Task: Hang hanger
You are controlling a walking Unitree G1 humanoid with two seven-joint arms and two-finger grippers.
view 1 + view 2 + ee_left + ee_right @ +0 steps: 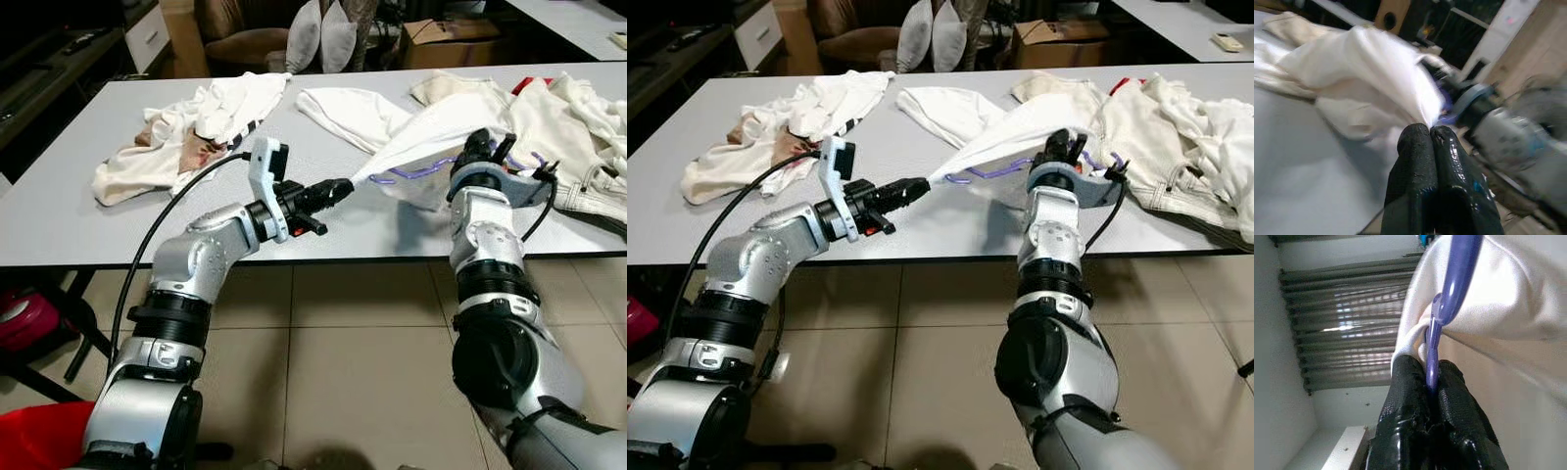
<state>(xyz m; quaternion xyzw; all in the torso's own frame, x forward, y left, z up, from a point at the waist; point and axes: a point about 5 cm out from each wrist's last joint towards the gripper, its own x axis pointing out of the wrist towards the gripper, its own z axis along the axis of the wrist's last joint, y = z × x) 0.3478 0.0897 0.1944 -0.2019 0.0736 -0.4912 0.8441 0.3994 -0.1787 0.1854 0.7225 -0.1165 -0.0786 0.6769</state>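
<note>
A purple plastic hanger (416, 173) lies partly inside a white garment (441, 122) above the grey table (118, 220). My right gripper (1428, 369) is shut on a thin bar of the hanger (1447, 308), with the cloth draped over it. My left gripper (345, 184) is shut on the garment's pointed end and holds it stretched out toward the left. In the left wrist view the fingertips (1415, 139) pinch the white cloth (1366, 73) tight.
More white clothes (196, 127) lie heaped at the table's left, and another pile (578, 137) at its right with a red item (529, 83). Chairs and a cardboard box (451, 39) stand behind. A red tub (39, 436) sits on the tiled floor by my left side.
</note>
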